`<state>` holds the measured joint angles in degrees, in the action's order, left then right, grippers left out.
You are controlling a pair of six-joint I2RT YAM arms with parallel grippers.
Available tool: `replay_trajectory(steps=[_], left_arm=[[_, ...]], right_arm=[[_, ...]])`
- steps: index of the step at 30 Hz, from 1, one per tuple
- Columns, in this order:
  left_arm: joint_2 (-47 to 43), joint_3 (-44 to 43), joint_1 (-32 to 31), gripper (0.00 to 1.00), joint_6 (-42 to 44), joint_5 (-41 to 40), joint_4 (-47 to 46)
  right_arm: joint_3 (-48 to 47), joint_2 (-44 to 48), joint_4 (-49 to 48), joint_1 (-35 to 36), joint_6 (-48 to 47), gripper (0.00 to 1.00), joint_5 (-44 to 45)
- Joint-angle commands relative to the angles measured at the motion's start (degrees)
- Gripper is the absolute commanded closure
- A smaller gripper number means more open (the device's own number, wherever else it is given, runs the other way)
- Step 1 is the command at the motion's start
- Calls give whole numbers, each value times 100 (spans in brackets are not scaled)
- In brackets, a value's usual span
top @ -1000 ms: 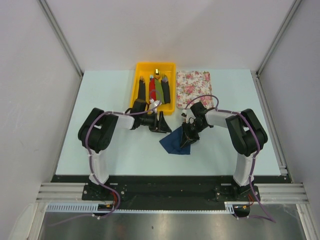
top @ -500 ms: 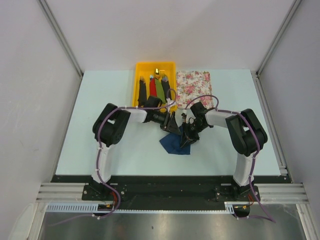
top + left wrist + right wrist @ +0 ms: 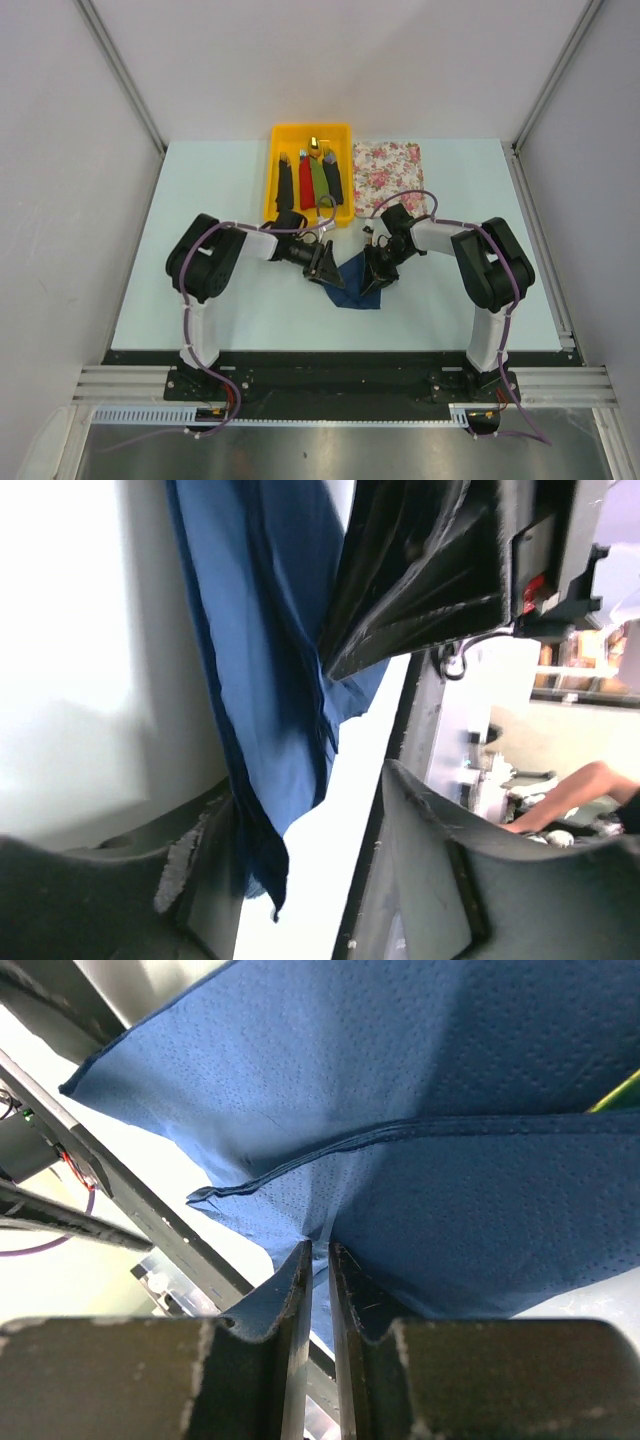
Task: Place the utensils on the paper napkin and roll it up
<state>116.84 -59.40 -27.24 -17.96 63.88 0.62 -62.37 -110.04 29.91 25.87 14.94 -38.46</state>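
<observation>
From above, the paper napkin [image 3: 352,286] lies crumpled on the pale table [image 3: 220,200], near the middle and just nearer than the yellow tray [image 3: 271,170]. The left gripper [image 3: 326,268] reaches in at the napkin's left edge. The right gripper [image 3: 372,280] is down on its right part. The two grippers are close together with the dark blue paper between them. Narrow black, red and green bundles [image 3: 318,180] lie side by side in the tray, and a floral mat [image 3: 388,165] lies just right of it at the far side.

In the left wrist view, the left gripper [image 3: 300,790] has its jaws spread wide. The napkin [image 3: 270,680] hangs in folds in front of them, with its lower edge against the left finger [image 3: 190,870]. The black body of the right gripper [image 3: 430,570] is right beside the paper.

In the right wrist view, the right gripper [image 3: 318,1260] has its fingers pressed almost together. They pinch a fold of the embossed napkin [image 3: 450,1160], which spreads out above them with a hemmed edge running across.
</observation>
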Motion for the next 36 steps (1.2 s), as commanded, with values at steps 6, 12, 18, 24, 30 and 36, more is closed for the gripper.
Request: replay_trajectory(steps=[6,12,18,24,30,36], left_arm=[[-898,789,-97,63,-1596,-665,-1977],[-1014,658,-430,83,-1755,-886,-2057],[-821,614,-878,86,-1835,-1061,-2049],[-566,386,-1142,85,-1448,-1526,-1435],[-135,-1,-1143,90,-956,-2379,-397],[23,-72,-1116,97,-762,-2740,113]], right_arm=[[207,-483,-688,191,-176,82,989],[208,-483,-688,191,-167,82,1007],[208,-475,-697,173,-167,82,998],[199,-457,-706,182,-140,82,972],[173,-405,-697,164,-105,82,875],[67,-203,-732,85,35,79,499]])
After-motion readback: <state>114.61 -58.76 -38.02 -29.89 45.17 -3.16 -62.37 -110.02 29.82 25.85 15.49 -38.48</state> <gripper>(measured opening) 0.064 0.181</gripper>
